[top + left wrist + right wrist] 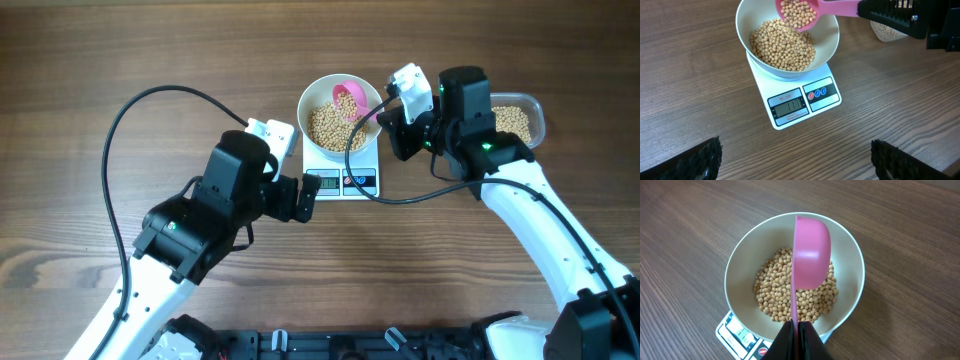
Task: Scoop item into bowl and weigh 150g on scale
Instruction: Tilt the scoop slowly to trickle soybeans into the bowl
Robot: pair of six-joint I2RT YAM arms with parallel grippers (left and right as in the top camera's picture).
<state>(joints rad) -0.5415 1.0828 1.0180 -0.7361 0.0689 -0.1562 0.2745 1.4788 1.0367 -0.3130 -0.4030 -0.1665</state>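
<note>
Right gripper (798, 336) clamped on pink scoop (811, 250), tipped directly over bowl (737, 262), handle pointing back at it; left gripper (300, 198) wide apart.

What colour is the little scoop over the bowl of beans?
Pink. The pink plastic scoop shows best in the right wrist view.

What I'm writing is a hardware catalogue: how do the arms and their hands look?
The left arm and right arm each have a white lower link, a black upper housing with a green light, a white camera block at the wrist and a thin black cable. The left hand has black ribbed fingers; the right hand is black too.
</note>
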